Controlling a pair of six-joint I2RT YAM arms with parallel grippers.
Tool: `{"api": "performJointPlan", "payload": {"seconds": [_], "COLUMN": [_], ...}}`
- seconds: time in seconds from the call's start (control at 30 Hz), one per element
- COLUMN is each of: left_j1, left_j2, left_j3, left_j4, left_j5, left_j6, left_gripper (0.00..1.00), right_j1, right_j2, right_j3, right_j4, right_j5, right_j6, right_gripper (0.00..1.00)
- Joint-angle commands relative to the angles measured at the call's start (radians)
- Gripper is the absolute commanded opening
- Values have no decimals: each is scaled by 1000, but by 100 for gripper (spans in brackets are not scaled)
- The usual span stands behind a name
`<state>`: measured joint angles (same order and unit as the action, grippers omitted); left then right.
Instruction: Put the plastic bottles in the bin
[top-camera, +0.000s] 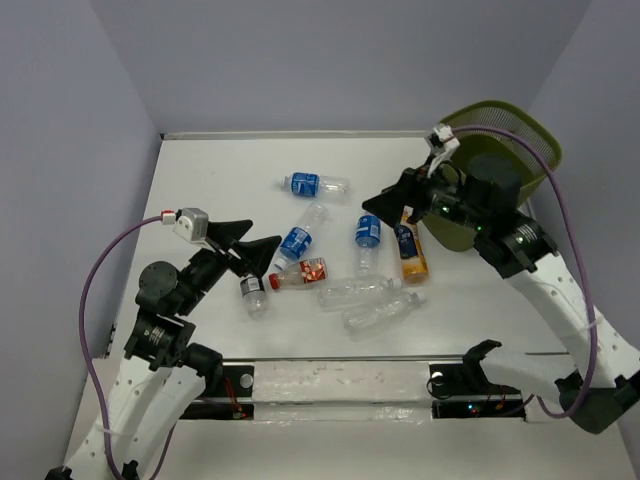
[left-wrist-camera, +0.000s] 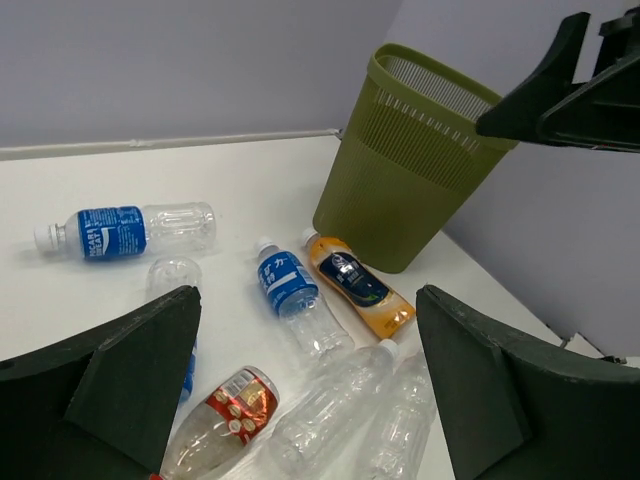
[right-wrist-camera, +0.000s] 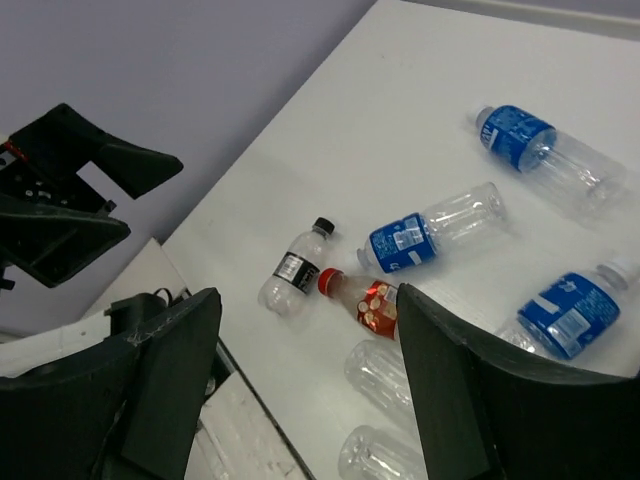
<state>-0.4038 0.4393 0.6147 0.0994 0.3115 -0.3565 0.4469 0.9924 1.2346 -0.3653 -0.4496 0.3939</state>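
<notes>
Left gripper and right gripper both gape wide, holding nothing; right one hovers just left of the bin; the plastic bottles lie scattered on the table left of the bin; orange bottle lies closest to it.

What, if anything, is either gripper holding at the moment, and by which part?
Nothing is held. The left gripper and the right gripper are both open and empty; the plastic bottles lie loose on the table.

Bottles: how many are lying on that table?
8, left of the bin: three blue-labelled, orange beside it, red-labelled, dark-labelled, two unlabelled nearest. Bin's inside partly hidden.
</notes>
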Motion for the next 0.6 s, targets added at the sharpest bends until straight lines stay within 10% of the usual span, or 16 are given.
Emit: {"api": "performJointPlan", "payload": {"seconds": [0.0,0.57], "left_j1": [5,-52], "left_j2": [6,58], "left_j3": [7,11], "left_j4": [37,-33], "left_j5": [32,-123], "left_j6": [8,-7], "left_gripper": [99,99], "right_j1": [151,219], "right_j2": [193,1052], "right_j3": [129,773], "right_j4": [14,-149], "right_j5": [179,364], "right_j6": [-122,-742], "right_gripper": [78,91]}}
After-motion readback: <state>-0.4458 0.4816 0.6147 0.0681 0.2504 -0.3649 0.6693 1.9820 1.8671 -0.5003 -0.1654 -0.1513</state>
